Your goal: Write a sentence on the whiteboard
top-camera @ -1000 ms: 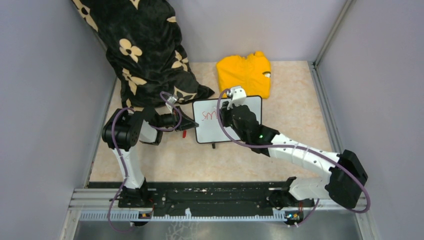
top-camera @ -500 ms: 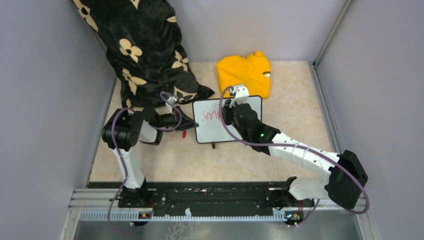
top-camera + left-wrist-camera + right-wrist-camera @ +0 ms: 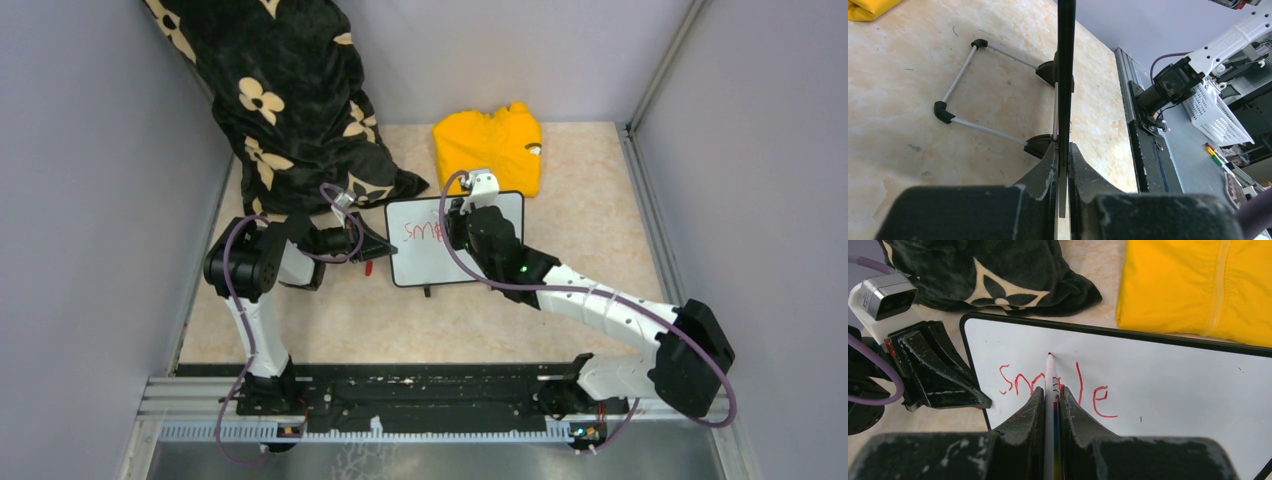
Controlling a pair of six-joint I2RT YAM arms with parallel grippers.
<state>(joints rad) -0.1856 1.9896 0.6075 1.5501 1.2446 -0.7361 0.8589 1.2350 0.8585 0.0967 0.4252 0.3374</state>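
We clench the marker (image 3: 1050, 377) in our right end effector (image 3: 1050, 392), now in place to dot the "i" of the sentence (image 3: 1079, 385) on the left half of the whiteboard (image 3: 1173, 380). Our left end effector (image 3: 1063, 150) clamps its left rim. "Smile" looks done.

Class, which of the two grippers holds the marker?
The right gripper, shut on the marker over the whiteboard; the left gripper clamps the whiteboard's edge instead.
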